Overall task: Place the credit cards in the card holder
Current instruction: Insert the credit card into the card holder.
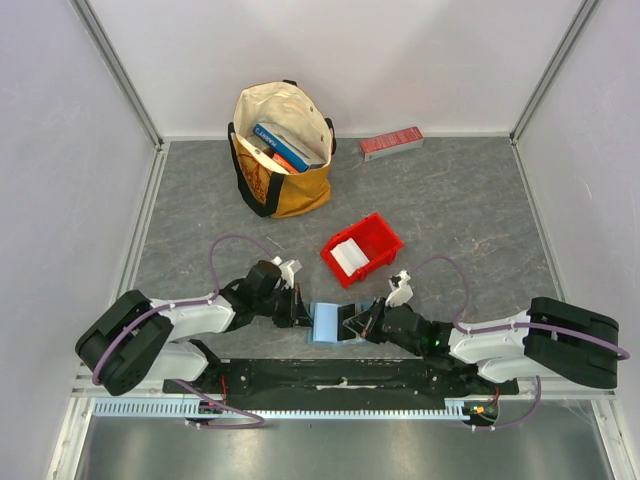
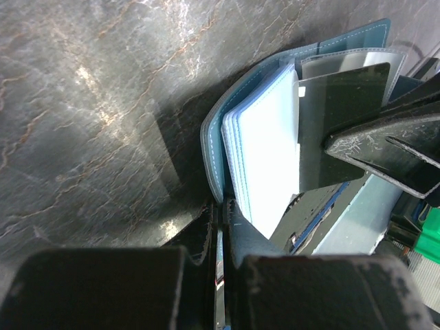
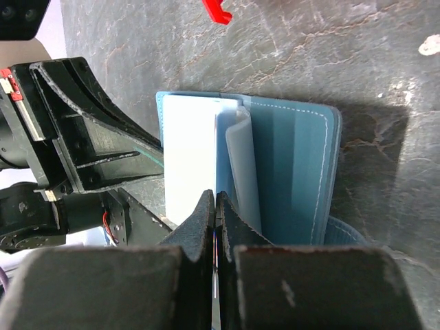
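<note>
From the top view, the holder [image 1: 328, 326] lies open on the table [image 1: 470, 210] just in front of the arm bases, with the left gripper [image 1: 300, 316] at its left edge and the right gripper [image 1: 353, 322] at its right. The red bin [image 1: 383, 236], near behind it, has white cards [image 1: 348, 257] in it, so loading looks under way rather than done. A tote [image 1: 282, 150] and a red box [image 1: 391, 143] stand well apart at the far side, which leaves open room around the work. In the left wrist view, the left gripper is clenched on the holder's teal cover edge, pinning it, while a flat card [image 2: 337, 127] (dark here, in shadow) rests against the pale sleeves [image 2: 265, 155]. In the right wrist view, the right gripper is clamped on what looks like that card's edge, beside a curled sleeve lip. Whether the card sits in a slot cannot be told. The next move likely calls for sliding it squarely under that lip, and the left arm's finger close alongside leaves little slack.
</note>
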Tool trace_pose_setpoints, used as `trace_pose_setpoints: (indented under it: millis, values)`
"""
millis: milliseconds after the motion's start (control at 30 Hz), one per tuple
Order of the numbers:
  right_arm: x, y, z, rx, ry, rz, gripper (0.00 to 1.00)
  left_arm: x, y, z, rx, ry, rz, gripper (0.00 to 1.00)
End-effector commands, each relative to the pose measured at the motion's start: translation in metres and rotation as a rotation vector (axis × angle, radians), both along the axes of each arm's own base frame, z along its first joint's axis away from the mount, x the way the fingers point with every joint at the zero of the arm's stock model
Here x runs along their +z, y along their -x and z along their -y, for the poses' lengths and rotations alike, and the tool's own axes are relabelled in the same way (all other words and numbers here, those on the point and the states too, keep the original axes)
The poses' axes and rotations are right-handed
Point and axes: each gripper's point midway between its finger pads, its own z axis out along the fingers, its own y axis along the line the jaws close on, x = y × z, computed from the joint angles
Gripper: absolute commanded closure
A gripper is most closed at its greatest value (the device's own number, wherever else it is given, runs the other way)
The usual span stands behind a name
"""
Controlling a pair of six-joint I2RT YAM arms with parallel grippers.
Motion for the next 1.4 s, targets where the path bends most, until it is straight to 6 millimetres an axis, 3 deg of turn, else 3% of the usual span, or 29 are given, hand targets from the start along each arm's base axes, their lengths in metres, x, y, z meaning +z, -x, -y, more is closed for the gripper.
trace_pose_setpoints:
  millis: [0, 233, 600, 967, 1367]
  values:
    - [0.009, -0.009, -0.001, -0.022, -0.042, 0.044, 1.00, -0.028, 0.022, -0.017, -0.030, -0.090, -0.074, 0.98]
    - [0.008, -0.016, 0.003, -0.010, -0.022, 0.070, 1.00, -0.032, 0.026, -0.018, -0.049, -0.096, -0.085, 0.98]
    - [-0.003, 0.006, -0.007, 0.070, -0.058, -0.049, 1.00, -0.033, 0.016, -0.018, 0.036, -0.106, -0.090, 0.98]
    - [-0.012, -0.001, 0.018, -0.081, -0.013, -0.081, 1.00, -0.033, 0.015, -0.026, 0.130, -0.107, -0.092, 0.98]
    - [-0.004, 0.005, -0.021, 0.033, -0.101, -0.090, 1.00, -0.033, 0.015, -0.019, 0.100, -0.091, -0.105, 0.98]
